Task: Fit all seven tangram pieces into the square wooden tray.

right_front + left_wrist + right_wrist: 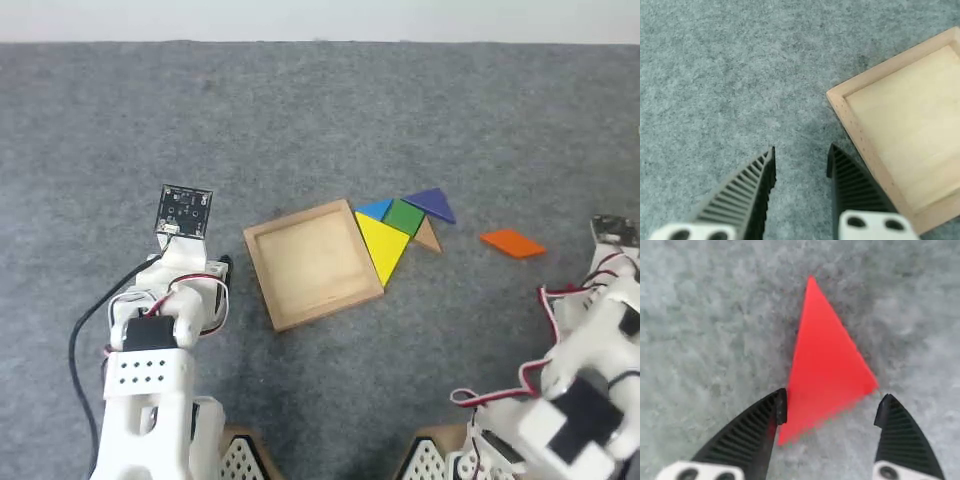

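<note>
Surface: grey felt table [300,110].
Your right gripper [834,397]: jaws released, straddling the red triangle [822,365], which lies flat on the felt.
Your left gripper [801,150]: jaws released, nothing between them, just beside a corner of the tray [890,69].
Tray: mid-table, turned askew.
Pieces: yellow triangle [380,245] touching the tray's right rim. Blue [375,210], green [403,216], purple [432,204] and tan [428,238] are clustered against it. Orange parallelogram [512,243] sits apart.

No legible text, numbers or signs. Tiny marks on circuit board [185,211] atop arm too small to read.
</note>
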### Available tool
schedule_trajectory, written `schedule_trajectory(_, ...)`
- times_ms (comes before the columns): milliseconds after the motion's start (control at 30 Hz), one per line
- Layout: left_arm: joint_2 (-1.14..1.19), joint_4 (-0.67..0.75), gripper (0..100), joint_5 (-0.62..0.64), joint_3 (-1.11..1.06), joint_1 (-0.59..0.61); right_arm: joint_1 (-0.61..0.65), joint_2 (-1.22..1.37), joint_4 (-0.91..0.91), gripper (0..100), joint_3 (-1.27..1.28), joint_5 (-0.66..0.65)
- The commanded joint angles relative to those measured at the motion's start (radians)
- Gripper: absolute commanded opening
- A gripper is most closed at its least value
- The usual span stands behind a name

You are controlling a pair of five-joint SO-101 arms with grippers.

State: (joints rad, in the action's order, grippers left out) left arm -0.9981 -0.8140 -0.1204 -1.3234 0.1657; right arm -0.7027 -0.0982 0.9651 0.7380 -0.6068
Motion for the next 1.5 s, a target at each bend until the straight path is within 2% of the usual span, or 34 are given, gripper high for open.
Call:
schedule_trajectory(0, 0.003, 0.02, 17, -0.008, 0.01, -0.003, -0.01, 0.039, -0.071, 28.8, -0.008, 0.012)
schedule_trajectory(233, 0.003, 0.02, 17, -0.008, 0.01, -0.003, -0.012, 0.102, -0.147, 28.8, -0.008, 0.012)
schedule_trajectory(467, 0.003, 0.021, 17, -0.008, 0.008, -0.003, -0.012, 0.062, -0.147, 29.2, -0.044, 0.003)
schedule_trajectory(667, 0.003, 0.021, 17, -0.008, 0.008, -0.003, -0.005, 0.053, -0.134, 37.7, -0.063, -0.075)
schedule_trajectory(933, 0.003, 0.021, 17, -0.008, 0.008, -0.003, 0.084, 0.058, -0.142, 37.6, -0.057, -0.078)
schedule_trajectory(1033, 0.003, 0.021, 17, -0.008, 0.008, -0.003, 0.108, 0.058, -0.15, 37.6, -0.057, -0.043)
schedule_trajectory(1467, 0.003, 0.021, 17, -0.008, 0.008, -0.002, 0.102, 0.22, -0.209, 37.5, -0.063, -0.046)
